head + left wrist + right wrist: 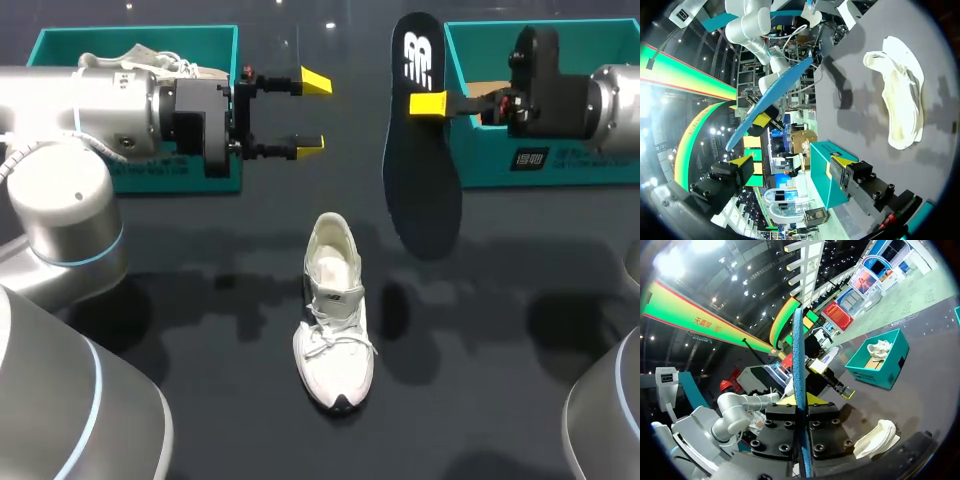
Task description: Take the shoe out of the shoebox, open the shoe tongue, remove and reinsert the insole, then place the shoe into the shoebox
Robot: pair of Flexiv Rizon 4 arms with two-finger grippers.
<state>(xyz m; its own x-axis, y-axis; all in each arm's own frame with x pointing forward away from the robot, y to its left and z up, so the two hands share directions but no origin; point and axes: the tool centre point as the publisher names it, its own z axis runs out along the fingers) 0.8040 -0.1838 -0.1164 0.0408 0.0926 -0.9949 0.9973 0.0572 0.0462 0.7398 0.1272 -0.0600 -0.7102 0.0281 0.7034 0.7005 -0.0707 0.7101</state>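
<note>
The dark table [500,350] fills the head view. My left arm [90,110] comes in across the upper left and my right arm [600,95] across the upper right. Two teal shoeboxes stand along the top edge. The left shoebox [225,60] has a second white shoe [140,62] in it, and the right shoebox [560,165] shows only something brown behind the arm. The dark insole [420,190] hangs upright, right of centre and above the table. The right gripper [426,103] pinches it near its upper end. In the right wrist view the insole [800,365] runs edge-on between that gripper's fingers, both pressed against it. The white shoe [335,325] lies on the table in the lower middle of the head view, outside both boxes, with its toe toward the bottom edge. Its mouth gapes and shows a pale inside. The left gripper [310,112] hovers in the upper middle beside the left shoebox, with its yellow tips spread wide and nothing between them. The left wrist view shows the same, with the shoe [900,100] off ahead of its fingers. As I judge it, the first part is done: the shoe is out of its box, the tongue looks pulled open, and the insole is out. What is left is to slide the insole back into the shoe, with the free gripper probably steadying it, and then to lift the shoe into a shoebox. I cannot tell which box it belongs in.
</note>
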